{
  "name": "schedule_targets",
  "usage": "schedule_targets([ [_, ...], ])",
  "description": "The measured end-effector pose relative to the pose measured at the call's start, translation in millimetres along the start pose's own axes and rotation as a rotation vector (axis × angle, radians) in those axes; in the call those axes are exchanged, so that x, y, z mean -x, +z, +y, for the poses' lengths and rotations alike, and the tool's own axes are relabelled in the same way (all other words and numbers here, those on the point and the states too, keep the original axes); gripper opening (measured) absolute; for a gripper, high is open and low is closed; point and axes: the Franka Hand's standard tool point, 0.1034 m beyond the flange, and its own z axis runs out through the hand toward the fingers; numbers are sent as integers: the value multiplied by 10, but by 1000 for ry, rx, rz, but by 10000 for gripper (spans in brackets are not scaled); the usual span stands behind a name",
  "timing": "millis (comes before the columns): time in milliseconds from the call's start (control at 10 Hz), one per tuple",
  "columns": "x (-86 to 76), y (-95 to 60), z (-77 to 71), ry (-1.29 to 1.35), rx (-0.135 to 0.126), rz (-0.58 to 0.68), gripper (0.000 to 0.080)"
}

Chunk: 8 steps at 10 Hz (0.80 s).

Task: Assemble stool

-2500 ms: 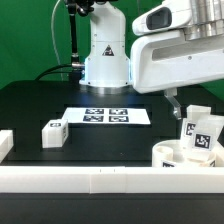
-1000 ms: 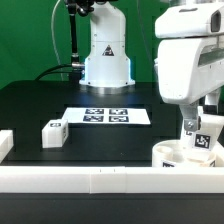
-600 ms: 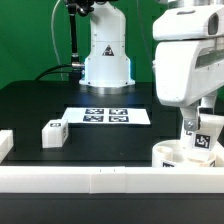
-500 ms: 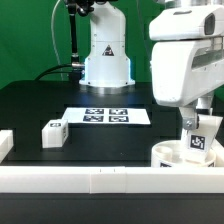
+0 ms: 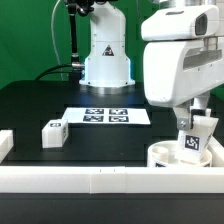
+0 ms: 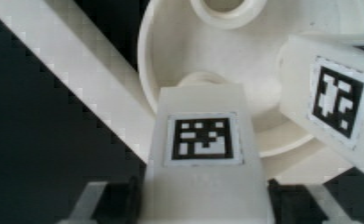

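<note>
Black table (image 5: 30, 105) lay before a green backdrop (image 5: 25, 40), gripper (image 5: 190, 128) jaws clamped on a tagged leg (image 5: 196, 143), standing in the seat (image 5: 163, 156) at the exterior view's right, second leg (image 6: 339, 90) stood beside it, third leg (image 5: 53, 133) sat well apart near the marker board (image 5: 107, 117).

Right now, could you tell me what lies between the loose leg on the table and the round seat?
In the exterior view, only bare black table separates the loose leg from the seat; the marker board lies just behind that stretch.
</note>
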Motion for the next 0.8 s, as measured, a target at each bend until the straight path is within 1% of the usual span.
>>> schedule_targets([
  [200,0,0,0,155,0,0,338],
  [300,1,1,0,189,-1,0,338],
  [400,-5,4,1,338,-1,19,338],
  [500,-8,8,-12,482,6,32,338],
  [600,-27,9,-30,578,5,36,338],
  [800,-89,19,-114,809,-5,39,338],
])
